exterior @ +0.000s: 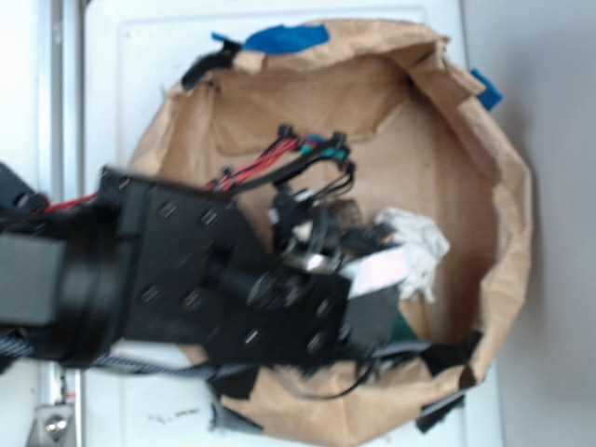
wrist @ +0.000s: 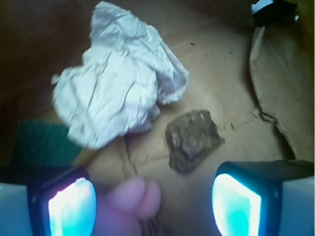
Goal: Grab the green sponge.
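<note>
While the arm [exterior: 186,279] reaches in from the left over the near rim of the bag [exterior: 503,186], its wrist tips down toward the brown floor inside. The gripper [wrist: 155,201] is spread wide in the wrist view, one finger [wrist: 71,206] at the near left and the other at the near right, with nothing between them but a pink plush [wrist: 130,201] low in the gap; whether it touches either finger cannot be told. Just beyond the left finger lies the sponge [wrist: 42,142], a flat green patch partly under the paper ball [wrist: 118,78]. Right of the ball, a small dark scrap [wrist: 192,140] lies on the floor. From the exterior view the sponge [exterior: 402,326] shows only as a green sliver under the gripper.
</note>
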Controlling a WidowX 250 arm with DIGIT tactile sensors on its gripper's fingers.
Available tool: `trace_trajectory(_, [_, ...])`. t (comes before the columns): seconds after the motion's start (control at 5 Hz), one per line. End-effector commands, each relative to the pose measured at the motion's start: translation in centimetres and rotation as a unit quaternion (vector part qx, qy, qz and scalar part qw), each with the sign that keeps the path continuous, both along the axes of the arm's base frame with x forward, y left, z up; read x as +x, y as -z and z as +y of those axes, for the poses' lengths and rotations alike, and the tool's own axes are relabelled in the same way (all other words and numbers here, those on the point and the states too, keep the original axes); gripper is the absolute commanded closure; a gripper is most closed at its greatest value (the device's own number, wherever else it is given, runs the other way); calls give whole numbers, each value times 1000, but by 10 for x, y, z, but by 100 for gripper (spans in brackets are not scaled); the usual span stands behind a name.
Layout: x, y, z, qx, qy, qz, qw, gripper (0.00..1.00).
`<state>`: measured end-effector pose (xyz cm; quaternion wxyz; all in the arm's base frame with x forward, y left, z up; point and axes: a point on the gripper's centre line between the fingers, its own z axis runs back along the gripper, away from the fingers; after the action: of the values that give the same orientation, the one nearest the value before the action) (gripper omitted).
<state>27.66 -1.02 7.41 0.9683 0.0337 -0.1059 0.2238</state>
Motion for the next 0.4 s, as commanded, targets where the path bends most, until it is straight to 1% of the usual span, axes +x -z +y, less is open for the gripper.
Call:
trace_trajectory(0.0, [18, -12, -1, -73, -5, -61, 995, 0])
trace_trajectory(0.2, [22, -14, -9, -90, -3, -59, 994, 0])
